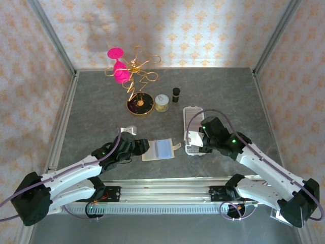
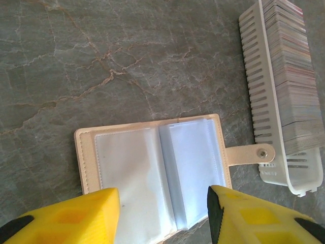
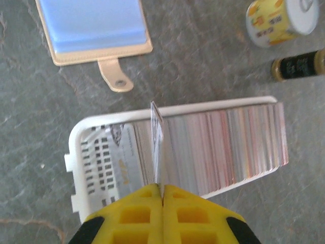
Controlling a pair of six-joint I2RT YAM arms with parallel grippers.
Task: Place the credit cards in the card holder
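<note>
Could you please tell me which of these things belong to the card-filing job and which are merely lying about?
Job: open card holder, stack of cards, white tray holding them, raised card.

Lying about: gold wire stand, small yellow tub, dark bottle.

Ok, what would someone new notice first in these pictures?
The bright pink object on a gold wire stand at the table's back centre stands out most. Nearer, the card holder lies open between the arms, with the open left gripper at its left edge. To its right, the right gripper pinches one card edge-on over a white tray packed with cards.
</note>
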